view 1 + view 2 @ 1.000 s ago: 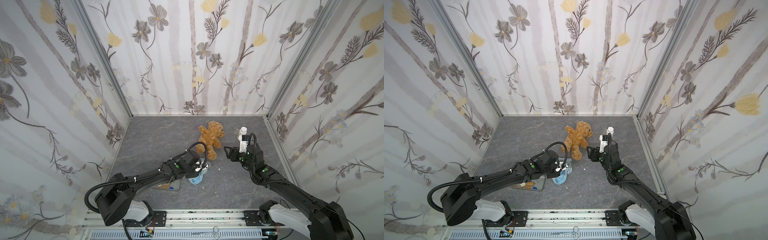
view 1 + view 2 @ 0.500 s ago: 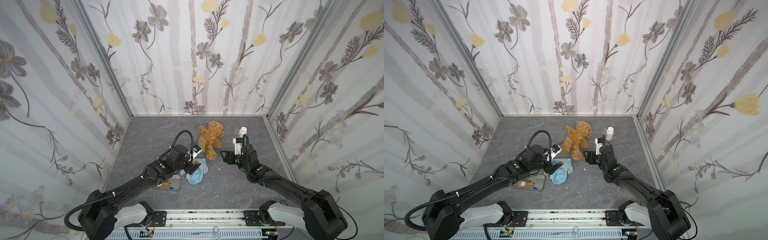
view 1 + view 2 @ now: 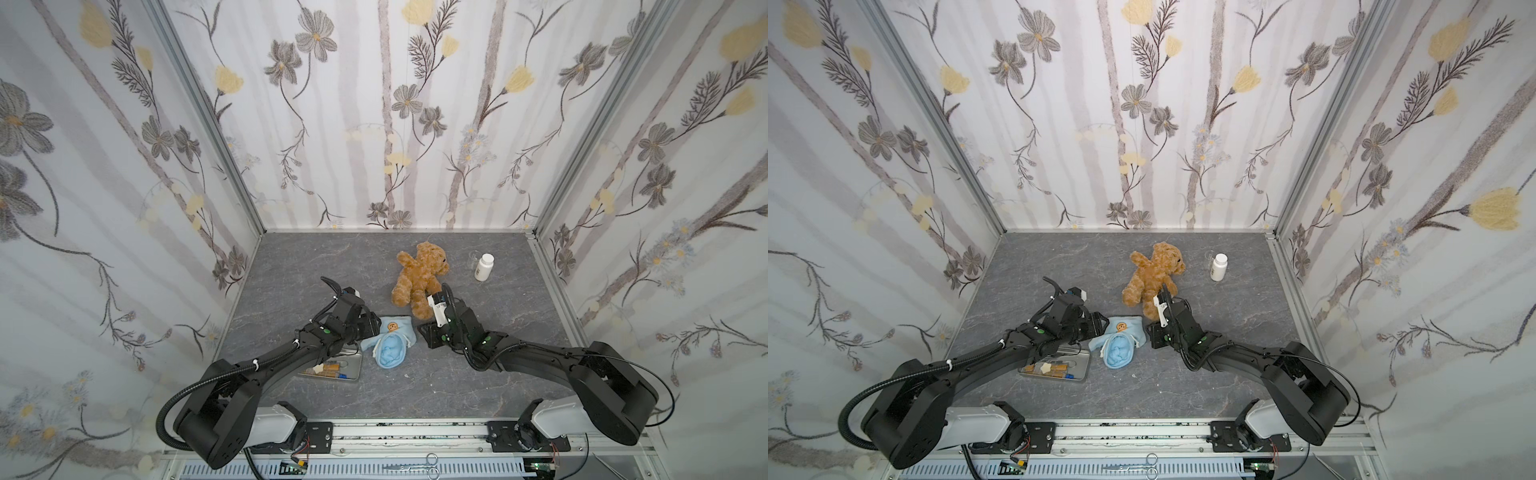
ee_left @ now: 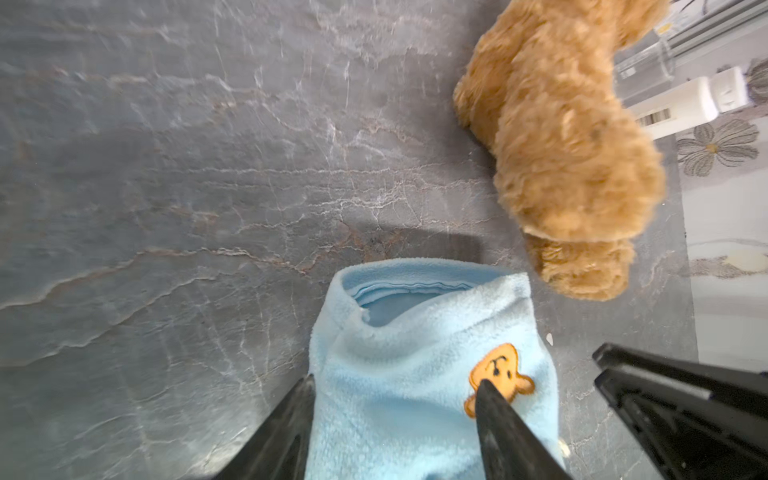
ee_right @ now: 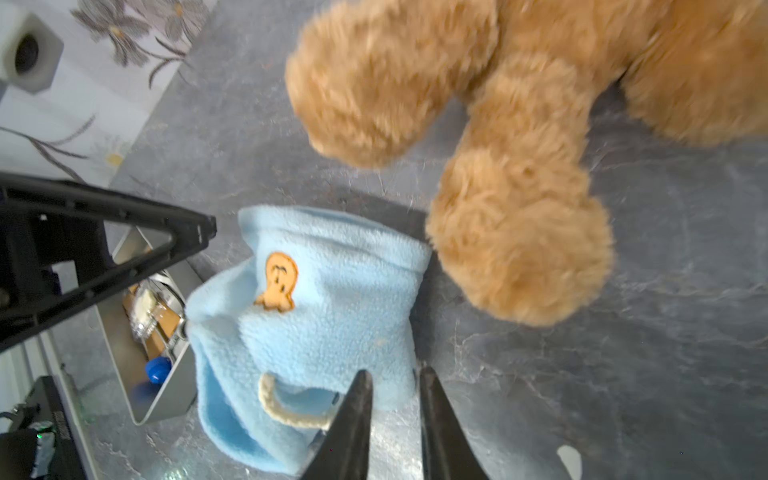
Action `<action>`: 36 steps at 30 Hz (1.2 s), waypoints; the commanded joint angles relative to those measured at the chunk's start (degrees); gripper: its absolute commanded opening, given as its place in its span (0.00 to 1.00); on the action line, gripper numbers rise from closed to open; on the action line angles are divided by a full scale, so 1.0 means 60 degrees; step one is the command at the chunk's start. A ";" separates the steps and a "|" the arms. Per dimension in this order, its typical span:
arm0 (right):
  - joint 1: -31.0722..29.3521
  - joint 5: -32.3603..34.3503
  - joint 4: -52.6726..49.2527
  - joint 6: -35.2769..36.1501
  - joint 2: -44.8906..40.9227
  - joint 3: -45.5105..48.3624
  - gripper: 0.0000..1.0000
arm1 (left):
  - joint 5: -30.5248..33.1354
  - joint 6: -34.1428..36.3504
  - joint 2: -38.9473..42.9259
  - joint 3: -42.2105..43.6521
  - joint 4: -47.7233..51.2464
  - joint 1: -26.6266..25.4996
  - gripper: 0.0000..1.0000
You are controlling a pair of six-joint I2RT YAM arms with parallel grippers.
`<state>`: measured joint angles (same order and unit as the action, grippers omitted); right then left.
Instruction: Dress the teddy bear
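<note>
Teddy bear: undressed, lying on grey table toward the back wall, feet just beside light blue fleece shirt.
Left gripper: jaws apart, straddling shirt.
Right gripper: jaws nearly together at shirt edge; hold on cloth cannot be told.
Risk: thin pinch slips, hem opening collapses, bear shoved away.

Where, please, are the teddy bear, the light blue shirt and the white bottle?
teddy bear (image 3: 417,279), in a top view, on its torso.
light blue shirt (image 3: 404,333), in a top view, on its front.
white bottle (image 3: 481,270), in a top view, on its body.
</note>
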<state>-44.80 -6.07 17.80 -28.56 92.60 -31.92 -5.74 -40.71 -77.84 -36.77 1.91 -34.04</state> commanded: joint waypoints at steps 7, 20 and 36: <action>-0.1463 0.0023 0.2851 -0.1074 0.1133 0.0200 0.18 | -0.1047 -0.0351 -0.2293 -0.0957 -0.2282 -0.0252 0.56; -0.2363 -0.0434 0.4128 -0.1061 0.0317 0.0806 0.28 | -0.0624 0.1228 -0.2670 -0.2261 -0.2527 0.0089 0.62; -0.0435 0.1730 -0.0477 -0.1464 -0.1347 0.0832 0.37 | -0.1417 -0.0695 0.0882 0.1312 -0.0919 0.0013 0.39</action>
<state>-47.62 1.50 19.22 -35.22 82.83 -26.04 -11.73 -42.61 -69.60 -27.18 -3.60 -34.15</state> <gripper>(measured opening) 0.382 0.403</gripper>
